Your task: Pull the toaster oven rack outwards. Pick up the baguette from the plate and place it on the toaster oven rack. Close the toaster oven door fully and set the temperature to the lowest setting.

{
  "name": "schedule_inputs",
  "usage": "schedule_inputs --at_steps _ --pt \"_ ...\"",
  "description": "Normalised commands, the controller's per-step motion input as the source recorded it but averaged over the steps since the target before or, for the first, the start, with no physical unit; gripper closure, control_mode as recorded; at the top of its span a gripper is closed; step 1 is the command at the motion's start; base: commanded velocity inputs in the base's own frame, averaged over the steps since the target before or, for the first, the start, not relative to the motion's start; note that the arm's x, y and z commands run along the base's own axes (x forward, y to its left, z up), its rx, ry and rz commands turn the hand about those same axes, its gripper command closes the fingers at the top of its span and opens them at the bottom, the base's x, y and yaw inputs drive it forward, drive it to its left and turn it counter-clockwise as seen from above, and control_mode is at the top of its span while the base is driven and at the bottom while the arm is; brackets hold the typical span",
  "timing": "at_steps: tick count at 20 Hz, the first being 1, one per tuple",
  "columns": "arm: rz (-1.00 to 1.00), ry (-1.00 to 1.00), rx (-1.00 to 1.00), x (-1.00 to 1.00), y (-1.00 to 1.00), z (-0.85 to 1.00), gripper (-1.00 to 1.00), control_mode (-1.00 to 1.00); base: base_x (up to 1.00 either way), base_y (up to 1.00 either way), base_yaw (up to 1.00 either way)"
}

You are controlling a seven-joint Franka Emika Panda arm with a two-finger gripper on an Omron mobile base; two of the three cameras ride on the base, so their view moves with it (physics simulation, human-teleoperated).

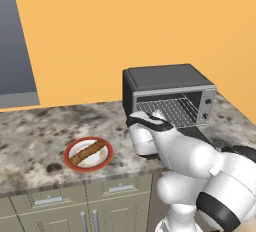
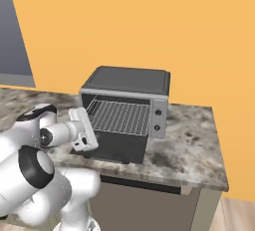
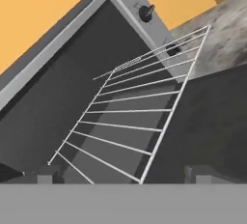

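While the flat dark drop-down toaster oven door [image 2: 117, 148] lies open on the speckled grey stone counter [image 2: 191, 148], the boxy dark grey toaster oven [image 2: 127, 83] sits near the counter's right end, with bare stone to its right and a long bare stretch to its left. Its thin silver wire rack [image 2: 119, 117] juts forward over the door. Well to the left, the short brown crusty baguette [image 1: 89, 151] lies on the small round red-rimmed plate [image 1: 70, 162]. Just before the rack's front edge, the two-finger gripper [image 3: 123, 172] stands wide, holding and touching nothing.
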Motion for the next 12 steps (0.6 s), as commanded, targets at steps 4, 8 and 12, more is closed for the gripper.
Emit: schedule_inputs --at_steps 4,8,12 --pt "0.00 -0.12 0.05 -0.37 -0.04 0.55 -1.00 -1.00 0.00 0.00 0.00" --pt "0.00 -0.11 0.06 -0.50 -0.07 0.69 -1.00 -1.00 0.00 0.00 0.00" --pt "-0.08 0.01 0.09 -0.24 -0.22 0.75 -1.00 -1.00 0.00 0.00 0.00"
